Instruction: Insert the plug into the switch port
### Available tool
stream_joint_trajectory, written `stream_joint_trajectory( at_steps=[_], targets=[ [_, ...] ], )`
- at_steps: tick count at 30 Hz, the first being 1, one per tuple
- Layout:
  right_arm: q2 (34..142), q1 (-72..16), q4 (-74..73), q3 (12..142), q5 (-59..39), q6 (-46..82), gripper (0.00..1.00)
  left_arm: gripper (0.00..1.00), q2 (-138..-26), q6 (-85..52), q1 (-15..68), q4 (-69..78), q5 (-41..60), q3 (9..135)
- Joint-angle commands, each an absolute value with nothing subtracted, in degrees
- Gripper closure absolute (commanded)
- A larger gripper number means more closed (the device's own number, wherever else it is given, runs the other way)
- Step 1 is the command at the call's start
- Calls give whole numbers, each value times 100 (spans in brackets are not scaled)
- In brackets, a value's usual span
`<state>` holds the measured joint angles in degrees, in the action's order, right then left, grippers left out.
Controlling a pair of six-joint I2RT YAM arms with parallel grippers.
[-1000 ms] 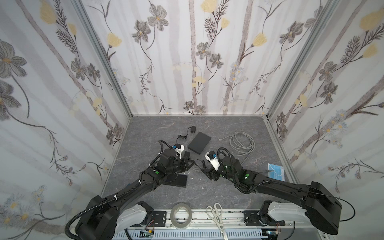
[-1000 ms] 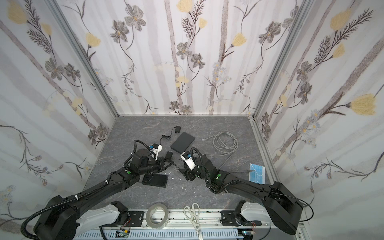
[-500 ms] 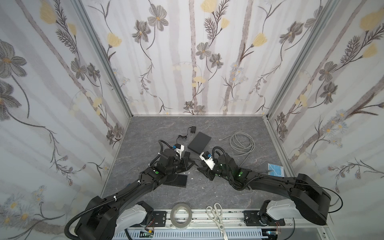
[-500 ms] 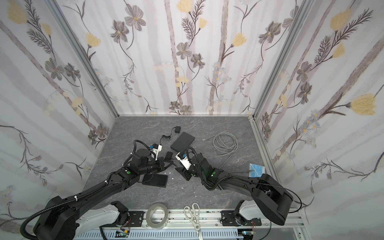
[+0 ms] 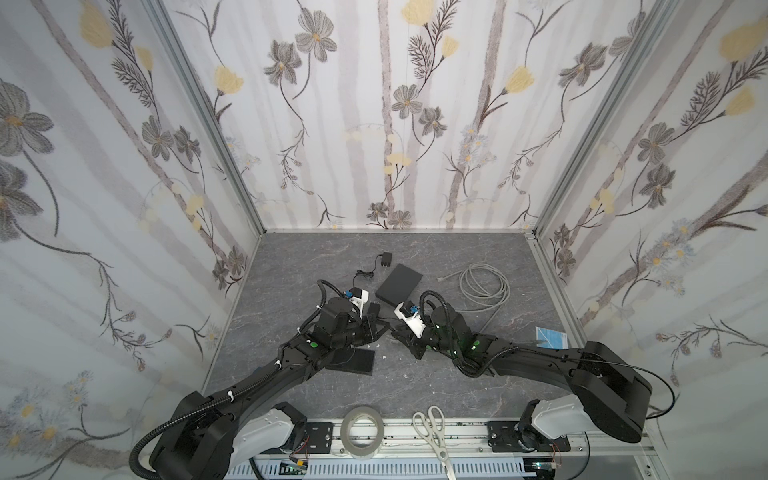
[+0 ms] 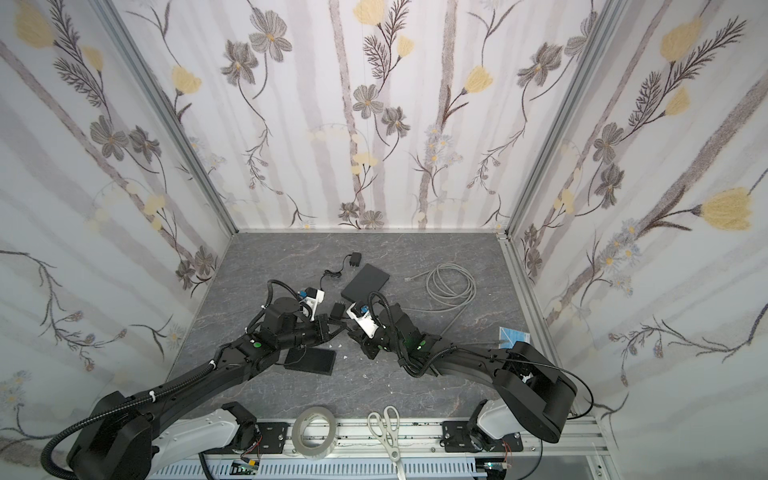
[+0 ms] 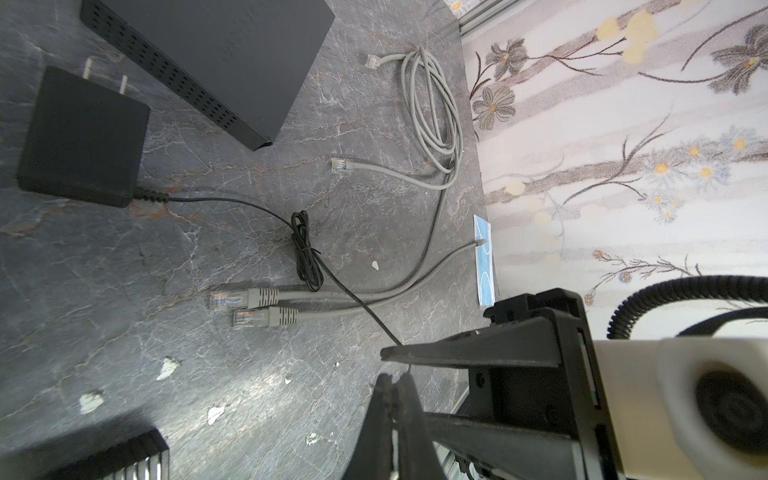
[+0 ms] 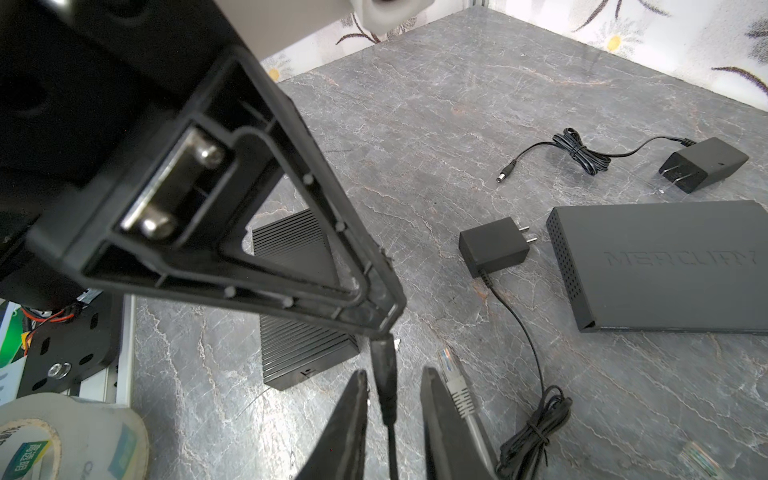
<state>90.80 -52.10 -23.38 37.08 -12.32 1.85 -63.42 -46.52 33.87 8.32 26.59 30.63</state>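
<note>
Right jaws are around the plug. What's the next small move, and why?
Probably close the right gripper onto the plug. Its jaws straddle the barrel with a gap on each side, so it has no grip yet. The left gripper is shut and pinches the plug's other end, so the plug looks steady enough to take.

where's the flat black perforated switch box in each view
In a top view: flat black perforated switch box mid-table, left of the grey coiled cable.
In a top view: same spot, coil on its right.
Left wrist: in view, partly cropped, facing the prongs of the small black power adapter.
Right wrist: in view, partly cropped, lettering on top.
Shared landmark: that adapter, beside its perforated side in all four.
</note>
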Motion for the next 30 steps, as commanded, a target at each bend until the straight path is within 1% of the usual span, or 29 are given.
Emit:
stream_joint_trajectory(
  at_steps=[1, 6, 11, 13, 27, 29, 30],
  targets=[
    [9114, -5206, -2641, 3770, -1371, 150, 77, 100, -6338, -4605, 3375, 838, 2682, 3085],
    [9109, -5203, -2637, 3739, -1407, 143, 80, 100, -6321, -4598, 3370, 826, 2665, 3089],
    [9114, -5203, -2661, 3705, -1422, 147, 81, 100, -6319, -4601, 3357, 806, 2663, 3085],
    [9272, -5204, -2662, 3698, -1424, 150, 81, 100, -6317, -4597, 3357, 806, 2665, 3090],
    [9191, -5194, -2850, 3543, -1450, 182, 80, 100, -6302, -4597, 3336, 765, 2672, 3086],
    [9187, -5197, -2937, 3502, -1435, 179, 78, 100, -6302, -4605, 3340, 770, 2672, 3085],
    [9021, -5193, -2972, 3479, -1433, 180, 76, 100, -6302, -4605, 3338, 769, 2666, 3085]
  ],
)
